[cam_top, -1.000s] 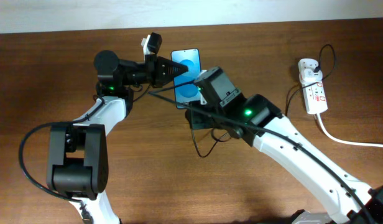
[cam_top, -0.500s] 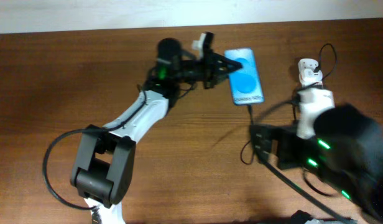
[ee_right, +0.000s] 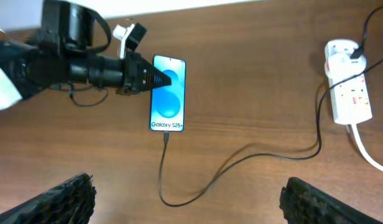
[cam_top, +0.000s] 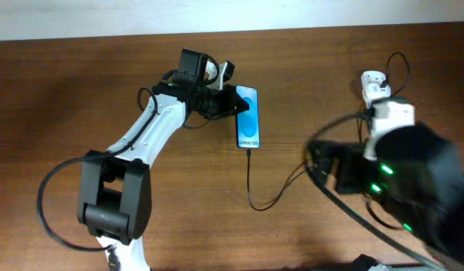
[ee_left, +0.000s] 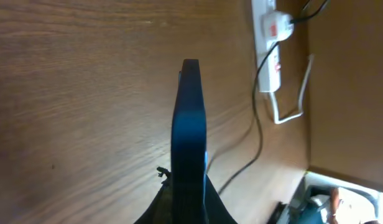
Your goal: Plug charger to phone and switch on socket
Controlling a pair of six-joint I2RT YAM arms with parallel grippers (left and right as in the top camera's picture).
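The phone point(cam_top: 248, 119) is held above the wooden table with its blue screen up and dark text at its near end; it also shows in the right wrist view point(ee_right: 168, 93). My left gripper point(cam_top: 233, 102) is shut on the phone's left edge; the left wrist view shows the phone point(ee_left: 189, 137) edge-on between the fingers. The charger cable point(cam_top: 251, 188) is plugged into the phone's near end and loops right to the socket point(cam_top: 379, 94). The socket also shows in the right wrist view point(ee_right: 348, 87). My right gripper point(ee_right: 185, 202) is open and empty, high above the cable loop.
The thick white cord point(ee_right: 372, 155) runs off right from the socket. My right arm point(cam_top: 401, 181) hangs blurred and large over the right side of the table. The table's far edge meets a pale wall point(cam_top: 292, 15).
The left gripper has lowered the phone and turned it, with the cable still attached. The right arm pulled back from the phone to the right and up.
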